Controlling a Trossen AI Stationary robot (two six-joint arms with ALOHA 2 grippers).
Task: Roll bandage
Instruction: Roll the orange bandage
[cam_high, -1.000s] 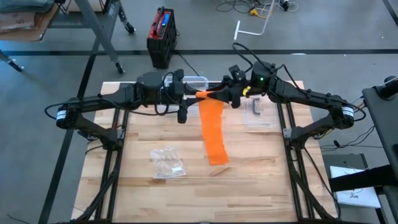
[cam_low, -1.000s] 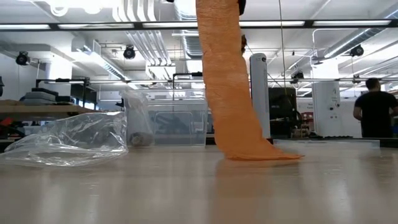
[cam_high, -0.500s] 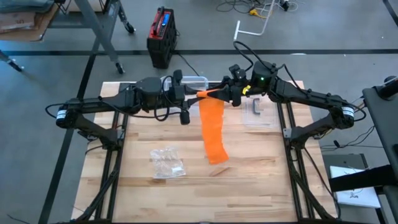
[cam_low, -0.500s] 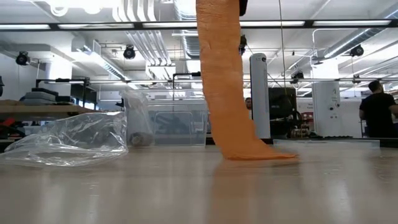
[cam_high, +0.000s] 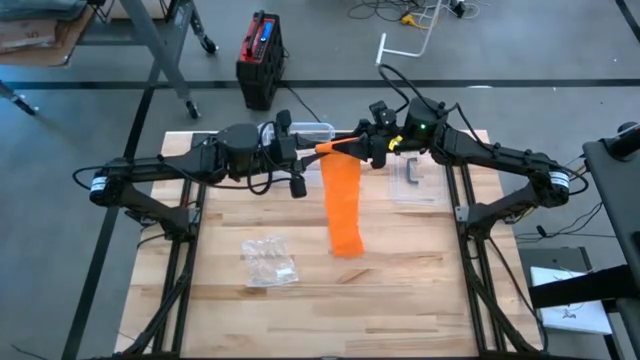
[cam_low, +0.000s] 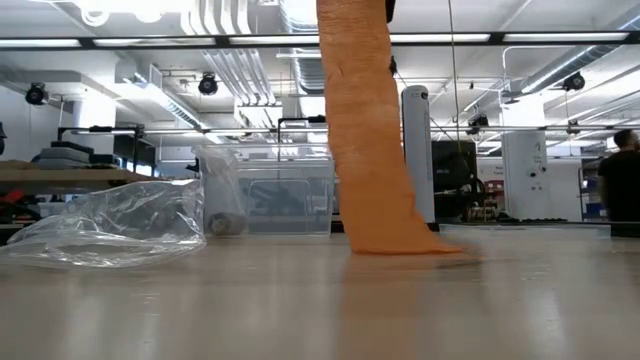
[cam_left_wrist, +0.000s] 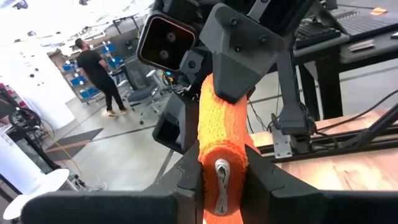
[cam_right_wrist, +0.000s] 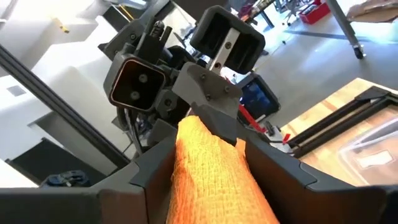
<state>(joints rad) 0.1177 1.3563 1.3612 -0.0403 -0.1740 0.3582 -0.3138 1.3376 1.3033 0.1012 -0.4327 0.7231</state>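
High view: the orange bandage hangs from a rolled end held above the counter's far middle, its tail resting on the wood. The left gripper and right gripper meet there, each clamped on the roll. A plastic bag lies nearer, left.

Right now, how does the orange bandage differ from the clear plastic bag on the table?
The bandage is opaque orange fabric; the plastic bag is clear and crinkled. The bandage hangs from the left gripper and right gripper, only its tail resting on the wood; the bag lies loose, untouched. The bandage is a long strip; the bag is a squat heap. Both are soft.
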